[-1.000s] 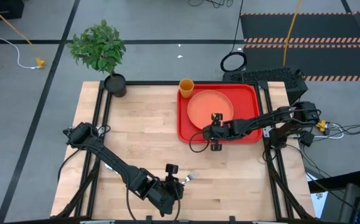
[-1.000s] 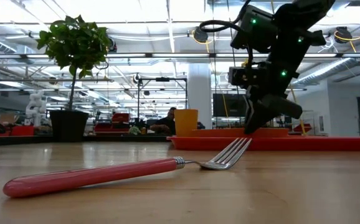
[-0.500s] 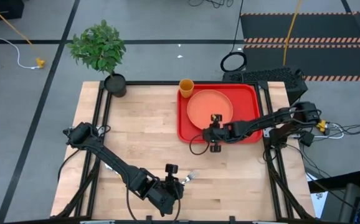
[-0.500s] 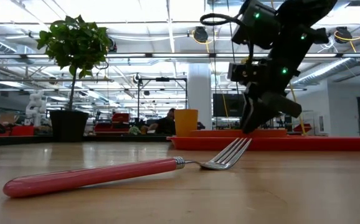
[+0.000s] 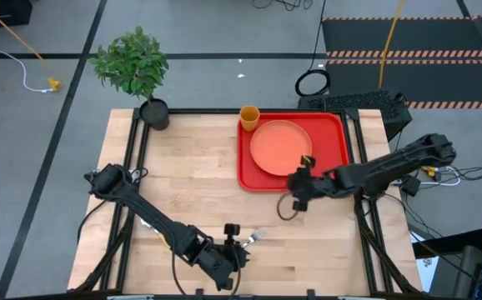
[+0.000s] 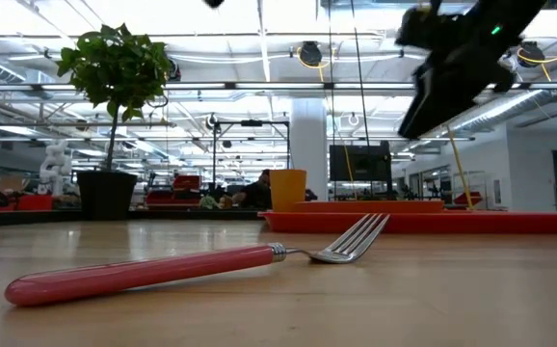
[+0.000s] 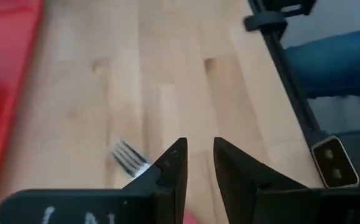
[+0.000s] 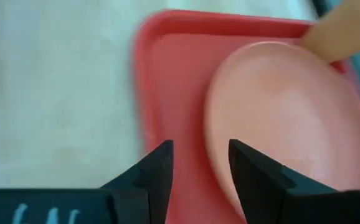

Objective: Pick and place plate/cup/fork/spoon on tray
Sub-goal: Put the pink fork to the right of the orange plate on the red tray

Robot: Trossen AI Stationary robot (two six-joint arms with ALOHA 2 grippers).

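Observation:
The fork (image 6: 163, 270) lies flat on the table near its front edge, pinkish-red handle and silver tines (image 7: 127, 158). My left gripper (image 5: 244, 247) hovers well above it, open by a narrow gap with nothing between its fingers (image 7: 198, 165). The plate (image 5: 280, 147) rests on the tray (image 5: 337, 125). The cup (image 5: 249, 117) stands upright at the tray's far left corner. My right gripper (image 5: 304, 169) hangs open and empty (image 8: 200, 162) above the tray's near edge, high in the low view (image 6: 415, 120). I cannot make out the spoon in any view.
A potted plant (image 5: 154, 112) stands at the table's far left corner. Black frame rails (image 5: 366, 208) run along the table's sides. Bare wood (image 5: 191, 175) stretches between the tray and the left arm.
My right gripper has risen from just over the plate and drawn back toward the table's right and near edges, now over the tray's near rim. The fork, plate and cup have stayed where they were.

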